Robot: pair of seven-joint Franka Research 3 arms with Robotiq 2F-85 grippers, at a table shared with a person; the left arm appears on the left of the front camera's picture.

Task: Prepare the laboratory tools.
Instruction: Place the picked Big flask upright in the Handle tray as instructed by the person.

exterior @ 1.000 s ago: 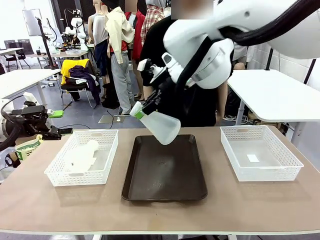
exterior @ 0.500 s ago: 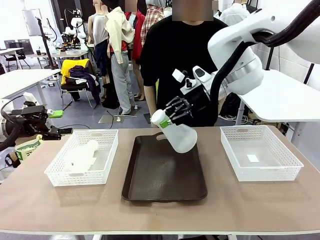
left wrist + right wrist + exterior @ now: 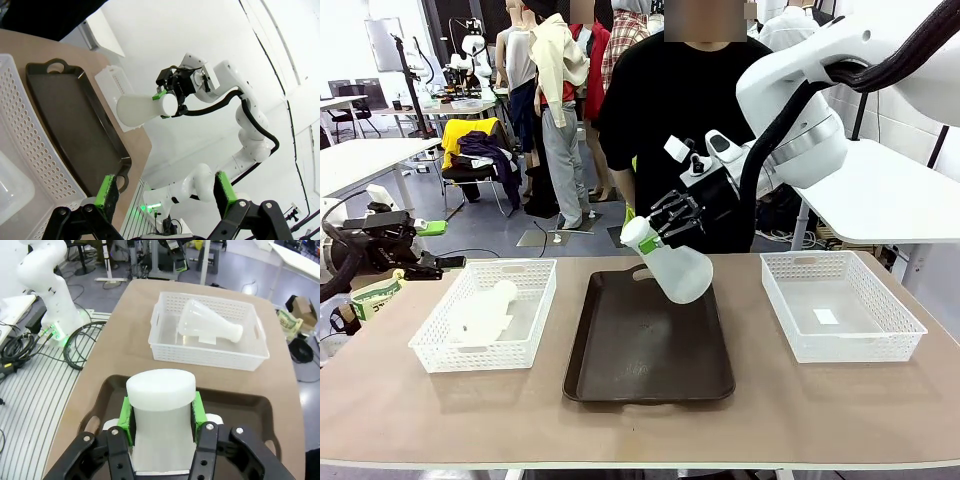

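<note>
The brown tabletop (image 3: pixel 420 420) carries a dark tray (image 3: pixel 650 350) in its middle. There are two white mesh baskets, the left basket (image 3: pixel 470 358) near its left edge and the right basket (image 3: pixel 840 350) near its right edge. A person (image 3: pixel 670 150) in a black top stands at the far edge. The right pincer (image 3: pixel 645 243) is clamped on the neck of a frosted flask (image 3: pixel 678 272). It hangs tilted in the air above the tray's far end, base lowest. A second flask (image 3: pixel 485 312) lies on its side in the left basket. The left pincer (image 3: pixel 165 194) sits off the tabletop's left edge, jaws wide apart, holding nothing.
</note>
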